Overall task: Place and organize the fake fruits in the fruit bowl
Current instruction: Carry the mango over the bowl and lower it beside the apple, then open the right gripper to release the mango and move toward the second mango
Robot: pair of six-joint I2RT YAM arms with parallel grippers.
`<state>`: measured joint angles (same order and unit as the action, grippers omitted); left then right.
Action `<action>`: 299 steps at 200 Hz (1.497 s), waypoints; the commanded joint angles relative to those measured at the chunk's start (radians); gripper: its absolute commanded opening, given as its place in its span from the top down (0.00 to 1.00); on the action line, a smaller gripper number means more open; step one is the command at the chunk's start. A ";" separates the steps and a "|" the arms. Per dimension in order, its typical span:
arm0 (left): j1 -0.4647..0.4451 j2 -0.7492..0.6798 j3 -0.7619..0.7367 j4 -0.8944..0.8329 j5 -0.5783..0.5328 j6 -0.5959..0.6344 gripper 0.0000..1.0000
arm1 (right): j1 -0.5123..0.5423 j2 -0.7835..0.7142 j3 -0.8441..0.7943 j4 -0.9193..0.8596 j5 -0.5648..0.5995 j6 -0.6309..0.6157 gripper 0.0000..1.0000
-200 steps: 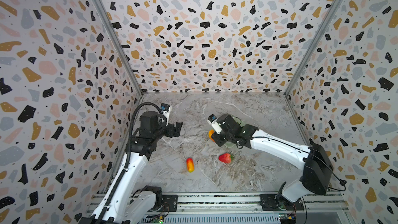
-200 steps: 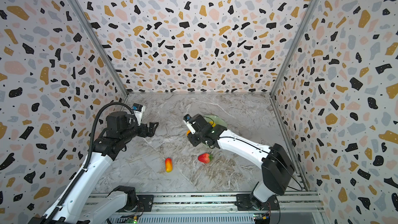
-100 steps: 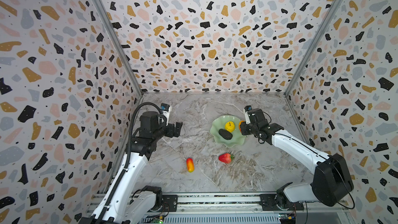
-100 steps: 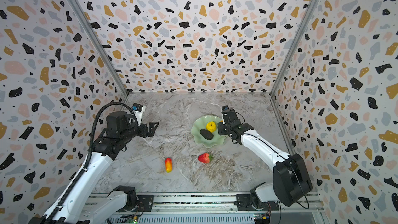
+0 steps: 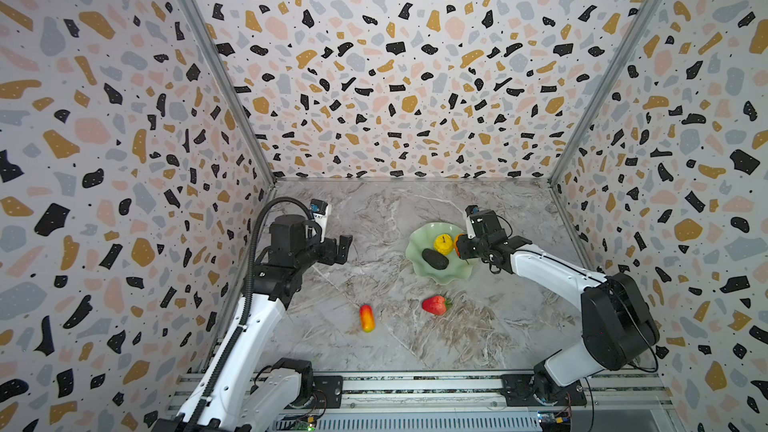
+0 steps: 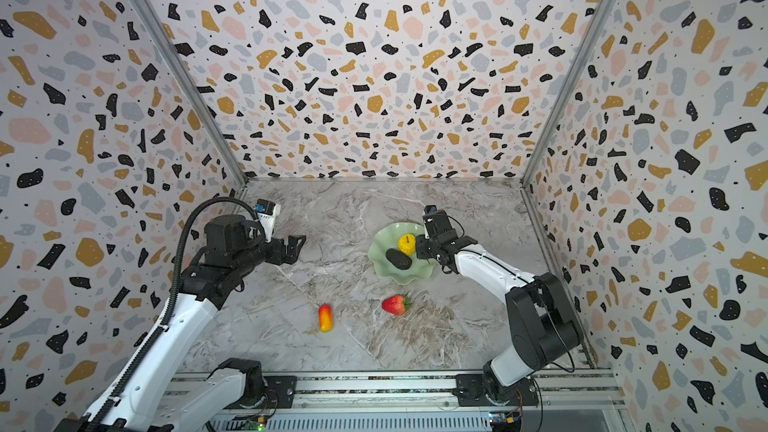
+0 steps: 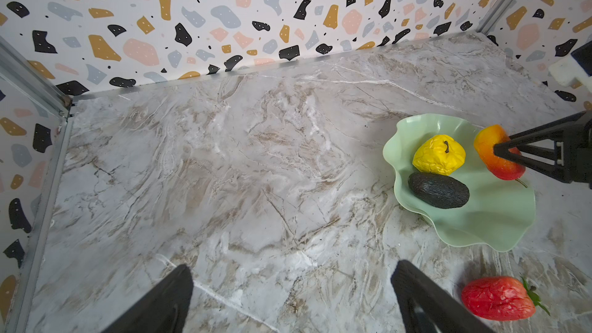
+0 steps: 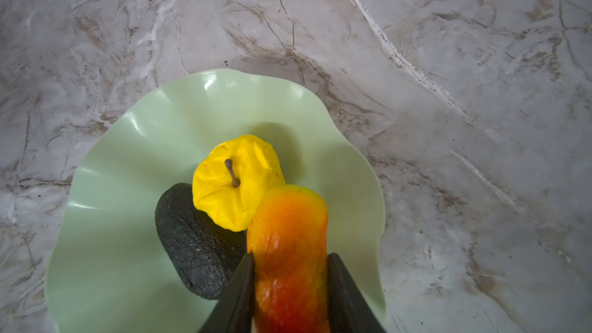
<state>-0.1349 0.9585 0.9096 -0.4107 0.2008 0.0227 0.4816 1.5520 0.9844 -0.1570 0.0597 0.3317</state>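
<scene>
The right gripper (image 8: 290,256) is clenching a long red-orange fruit (image 8: 288,219) over the bowl (image 8: 128,155), near its rim, beside the lumpy yellow fruit (image 8: 234,184) and rough dark oval (image 8: 192,245) lying inside. Let go here, it could be rolling off that glossy, shallow, wavy rim. The left gripper (image 7: 291,265) is hanging open, well apart from the bowl. The strawberry (image 5: 434,305) and second long fruit (image 5: 367,317) are sitting outside the bowl.

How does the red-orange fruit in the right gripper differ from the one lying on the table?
1. The gripped fruit is clamped between the jaws of the right gripper; the table fruit lies free, with nothing touching it.
2. The gripped fruit is over the bowl, close to the yellow fruit; the table fruit lies on the table, well apart from the bowl.
Both are elongated and shade from red through orange to yellow.
</scene>
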 commanded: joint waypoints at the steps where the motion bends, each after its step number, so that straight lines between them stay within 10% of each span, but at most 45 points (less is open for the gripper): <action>1: 0.004 -0.009 -0.006 0.036 0.001 -0.002 0.00 | -0.004 0.002 -0.004 0.026 0.002 0.017 0.93; 194: 0.004 -0.007 -0.009 0.036 -0.006 -0.002 0.00 | -0.004 0.084 -0.012 0.071 0.070 0.045 0.84; 299: 0.004 -0.004 -0.009 0.036 -0.011 -0.002 0.00 | 0.016 -0.003 0.068 -0.024 0.086 -0.027 0.27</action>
<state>-0.1349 0.9588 0.9092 -0.4099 0.2001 0.0227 0.4847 1.6470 0.9985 -0.1131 0.1204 0.3527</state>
